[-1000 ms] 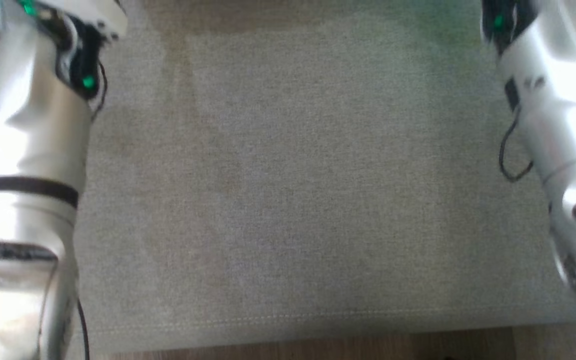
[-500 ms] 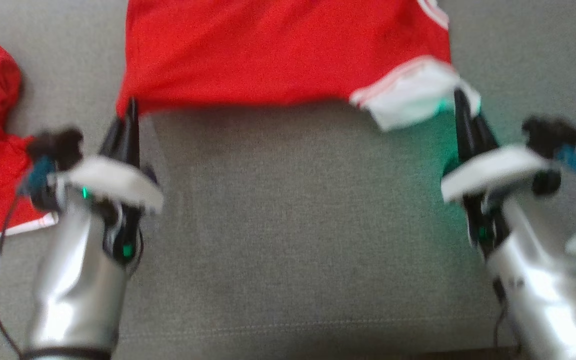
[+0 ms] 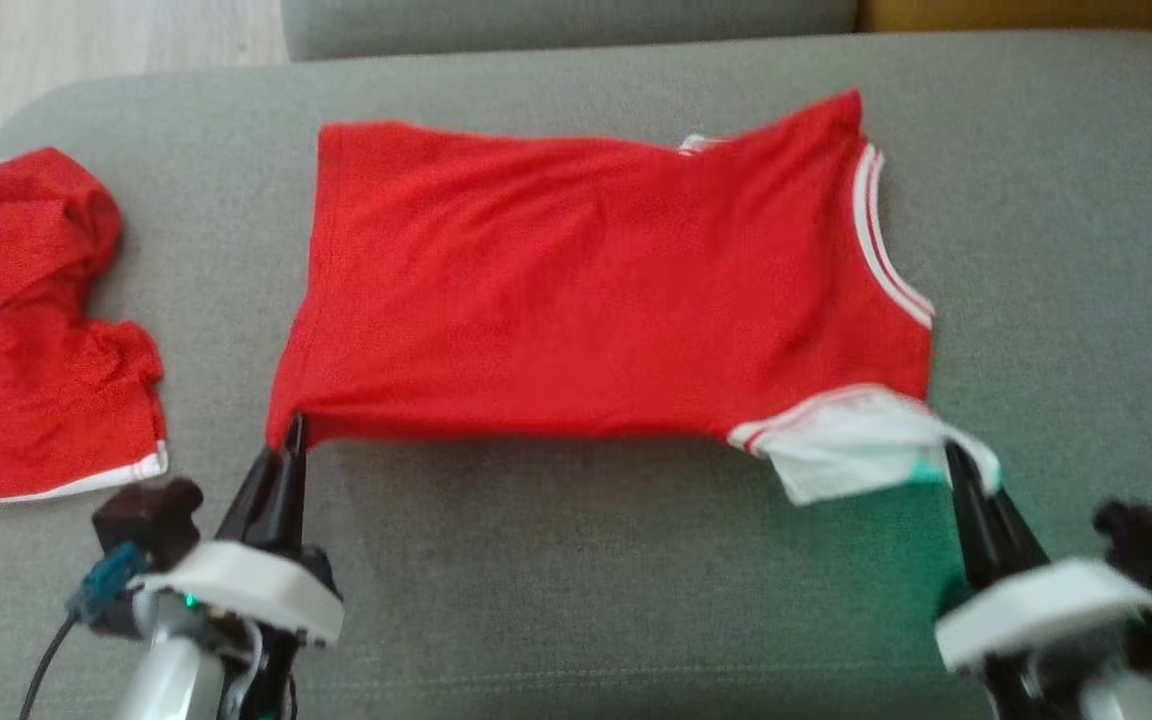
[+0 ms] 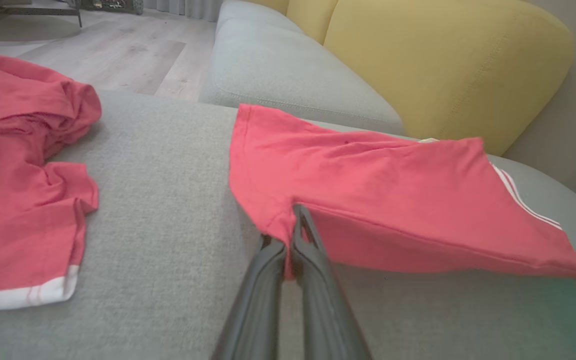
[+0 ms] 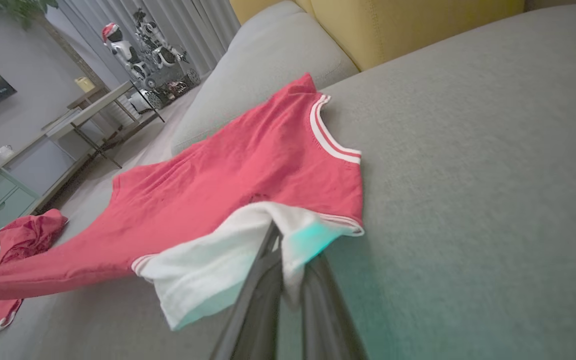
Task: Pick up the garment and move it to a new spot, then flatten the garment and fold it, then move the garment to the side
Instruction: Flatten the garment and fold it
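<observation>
A red garment point(image 3: 586, 290) with white trim lies spread across the grey sofa seat point(image 3: 616, 560), its near edge lifted off the fabric. My left gripper point(image 3: 292, 440) is shut on the garment's near left corner point(image 4: 288, 227). My right gripper point(image 3: 954, 458) is shut on the white sleeve part at the near right point(image 5: 288, 245). The garment point(image 5: 248, 175) hangs taut between the two grippers, with its far side resting on the seat.
A second red piece of clothing point(image 3: 31, 330) lies crumpled at the seat's left end point(image 4: 18, 175). Yellow back cushions point(image 4: 443, 65) rise behind the seat. Wooden floor point(image 3: 106, 40) lies beyond the sofa's left end, with furniture point(image 5: 93, 115) further off.
The head camera has tilted up, bringing the garment and both grippers fully into view. Both grippers stay shut on the garment's near edge.
</observation>
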You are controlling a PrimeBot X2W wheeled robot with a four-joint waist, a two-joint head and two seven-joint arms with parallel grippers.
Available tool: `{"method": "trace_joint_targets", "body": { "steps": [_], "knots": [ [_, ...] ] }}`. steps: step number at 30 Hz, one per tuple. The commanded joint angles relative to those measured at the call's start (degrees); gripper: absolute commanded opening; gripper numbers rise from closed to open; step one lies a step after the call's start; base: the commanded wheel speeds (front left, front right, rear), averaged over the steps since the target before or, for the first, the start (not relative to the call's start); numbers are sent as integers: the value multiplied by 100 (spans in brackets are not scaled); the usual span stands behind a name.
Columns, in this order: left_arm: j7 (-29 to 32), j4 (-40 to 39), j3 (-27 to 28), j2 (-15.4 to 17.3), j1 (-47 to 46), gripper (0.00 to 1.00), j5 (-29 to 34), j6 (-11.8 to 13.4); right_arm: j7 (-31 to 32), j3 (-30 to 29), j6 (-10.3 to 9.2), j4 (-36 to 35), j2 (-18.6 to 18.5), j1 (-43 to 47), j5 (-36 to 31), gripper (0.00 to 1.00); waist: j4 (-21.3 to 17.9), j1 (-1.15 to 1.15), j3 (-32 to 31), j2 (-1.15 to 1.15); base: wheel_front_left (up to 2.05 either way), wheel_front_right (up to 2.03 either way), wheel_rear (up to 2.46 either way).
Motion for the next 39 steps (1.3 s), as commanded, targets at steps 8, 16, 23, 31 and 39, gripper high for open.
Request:
{"method": "trace_joint_targets", "body": {
  "steps": [8,16,23,31,39],
  "knots": [
    [508,-1156,216,257,693,0,-29,342,711,-358,-4,-1285,52,998,59,0,-60,0,-270,0,0,0,0],
    [900,-1883,268,232,1371,0,-136,652,917,-510,-4,-1435,53,1387,78,0,-143,0,-366,0,0,0,0],
    [1139,-1977,267,316,1404,0,-212,672,1012,-580,-4,-1344,54,1241,-40,0,-145,0,-329,0,0,0,0],
    [1731,-1750,159,475,892,0,-359,527,1339,-385,-4,-937,54,383,-455,0,-93,0,-95,0,0,0,0],
    [2120,-1229,26,536,216,0,-558,259,1628,-192,-4,-277,45,-582,-757,0,40,0,106,0,0,0,0]
  ]
}}
